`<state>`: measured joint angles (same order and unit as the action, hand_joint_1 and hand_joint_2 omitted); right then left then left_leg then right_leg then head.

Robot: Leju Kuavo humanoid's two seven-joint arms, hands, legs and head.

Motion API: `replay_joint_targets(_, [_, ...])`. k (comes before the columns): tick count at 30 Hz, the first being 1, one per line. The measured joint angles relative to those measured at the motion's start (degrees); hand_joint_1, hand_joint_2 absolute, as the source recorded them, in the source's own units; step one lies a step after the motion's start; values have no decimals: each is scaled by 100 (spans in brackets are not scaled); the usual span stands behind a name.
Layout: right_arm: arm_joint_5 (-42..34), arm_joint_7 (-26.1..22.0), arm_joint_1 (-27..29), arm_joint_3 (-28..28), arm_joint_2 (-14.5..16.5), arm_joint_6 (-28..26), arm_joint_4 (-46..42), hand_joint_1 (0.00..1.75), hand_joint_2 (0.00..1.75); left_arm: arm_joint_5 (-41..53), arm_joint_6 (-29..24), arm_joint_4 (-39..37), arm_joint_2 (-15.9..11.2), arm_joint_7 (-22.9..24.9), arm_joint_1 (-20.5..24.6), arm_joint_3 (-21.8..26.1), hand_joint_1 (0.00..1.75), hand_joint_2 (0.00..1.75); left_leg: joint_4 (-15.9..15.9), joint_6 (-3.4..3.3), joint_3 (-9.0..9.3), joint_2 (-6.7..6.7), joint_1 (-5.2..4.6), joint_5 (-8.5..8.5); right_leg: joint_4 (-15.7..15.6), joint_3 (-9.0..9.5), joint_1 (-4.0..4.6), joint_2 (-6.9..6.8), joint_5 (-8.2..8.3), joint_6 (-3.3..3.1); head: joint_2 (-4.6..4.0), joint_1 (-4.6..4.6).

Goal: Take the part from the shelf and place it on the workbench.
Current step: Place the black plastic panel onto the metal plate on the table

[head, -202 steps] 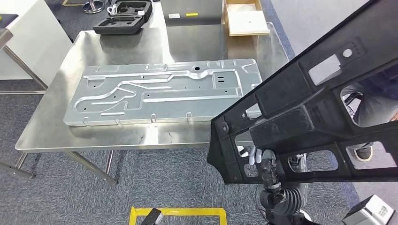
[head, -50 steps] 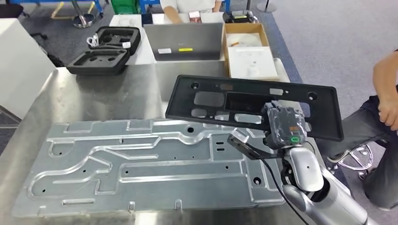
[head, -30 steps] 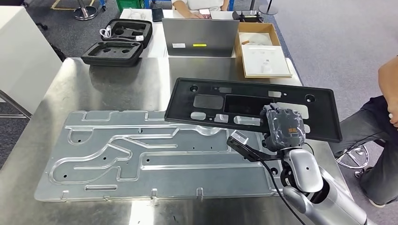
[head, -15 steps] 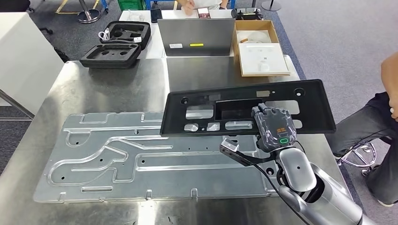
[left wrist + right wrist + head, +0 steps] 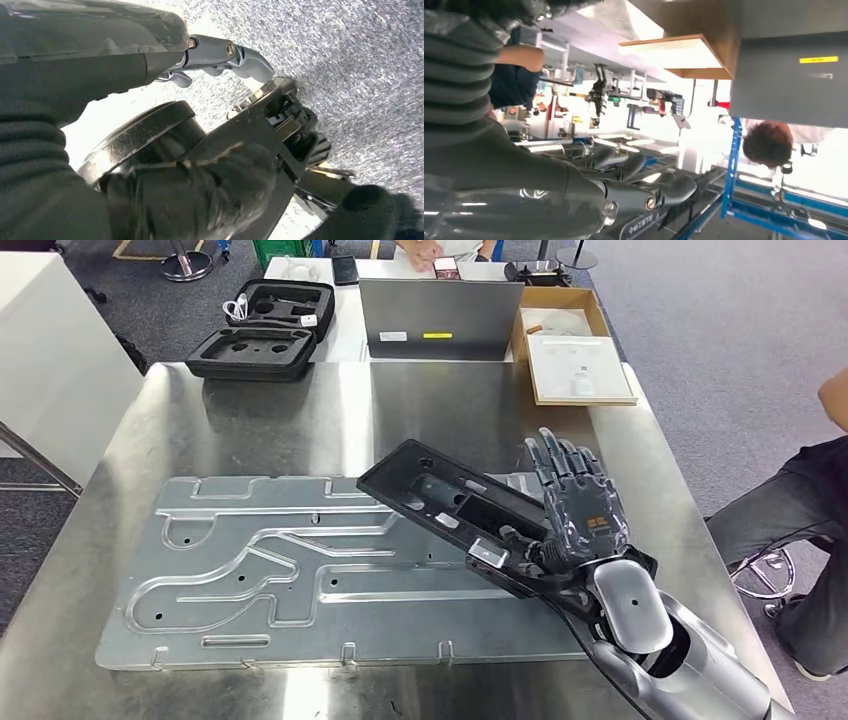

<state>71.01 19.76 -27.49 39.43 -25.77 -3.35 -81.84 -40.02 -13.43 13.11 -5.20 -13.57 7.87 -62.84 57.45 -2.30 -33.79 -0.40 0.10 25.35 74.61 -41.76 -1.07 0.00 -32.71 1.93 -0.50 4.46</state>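
Note:
The long black plastic part (image 5: 450,505) lies slanted across the right end of the embossed metal plate (image 5: 260,570) on the steel workbench (image 5: 250,430). Its far end points toward the bench's middle and its near end sits under my right wrist. My right hand (image 5: 580,510) hovers over that near end with its fingers (image 5: 560,460) spread and straight, gripping nothing. In the right wrist view the same fingers (image 5: 639,190) stretch out flat. My left hand (image 5: 220,55) hangs beside my body above the carpet and holds nothing.
At the bench's far edge stand a grey laptop (image 5: 437,320), an open cardboard box (image 5: 578,370) and black foam cases (image 5: 255,340). A person sits to the right (image 5: 790,510). A white cabinet (image 5: 50,350) stands to the left.
Half a second ago my right hand held the black part level above the bench. Now the part rests tilted on the metal plate and the fingers have opened off it.

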Motion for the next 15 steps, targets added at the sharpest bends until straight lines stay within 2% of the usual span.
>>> replay_joint_targets(1, [2, 1, 5, 0, 0, -4, -2, 0, 0, 2, -5, 0, 0, 12, -1, 0, 0, 0, 8, 0, 0, -1, -6, -2, -57, 28, 1, 0, 90, -9, 0, 1])
replay_joint_targets(3, [13, 7, 2, 0, -1, -42, -24, 0, 0, 4, -13, 0, 0, 48, 0, 0, 0, 0, 38, 8, 3, -4, -8, -1, -780, 380, 4, 0, 457, -45, 0, -1])
replay_joint_targets(5, [21, 20, -7, 0, 0, -133, -87, 0, 0, -4, -5, 0, 0, 71, 1, 0, 0, 0, 87, 34, -29, -10, -28, 7, -1419, 700, 31, 3, 675, -76, 0, 2])
replay_joint_targets(6, [22, 26, -9, 0, 1, -178, -126, 0, 0, -10, 2, 0, 0, 73, -2, 0, 0, 0, 102, 54, -48, -10, -37, 6, -1536, 750, 44, 7, 695, -88, 0, 5])
replay_joint_targets(9, [-3, 33, -10, 0, 2, -290, -234, 0, 0, -21, 24, 0, -2, 59, -16, 0, 0, 0, 133, 126, -87, -9, -40, 12, -1558, 728, 37, 8, 742, -153, 0, 9])
replay_joint_targets(11, [-108, 32, -3, 0, 13, -493, -334, 0, 0, -20, 33, 0, -3, 38, -19, 0, 0, 0, 394, 183, -196, -3, -27, 266, -1589, 698, 15, -11, 799, -229, 0, 22])
replay_joint_targets(13, [-321, 24, 14, 0, 43, -832, -490, 0, 0, -22, 38, 0, 2, -5, -21, 0, 0, 0, 1086, 242, -436, 7, 1, 745, -1584, 628, 19, -26, 854, -276, 0, 34])
replay_joint_targets(14, [-447, 16, 28, 0, 67, -993, -577, 0, 0, -30, 39, 0, 6, -25, -21, 0, 0, 0, 1432, 262, -539, 8, 13, 932, -1573, 583, 26, -30, 880, -285, 0, 37])
replay_joint_targets(15, [-592, 0, 52, 0, 100, -1158, -676, 0, 0, -43, 41, 0, 9, -44, -22, 0, 0, 0, 1660, 276, -576, 9, 22, 1038, -1559, 532, 36, -32, 910, -288, 0, 36])
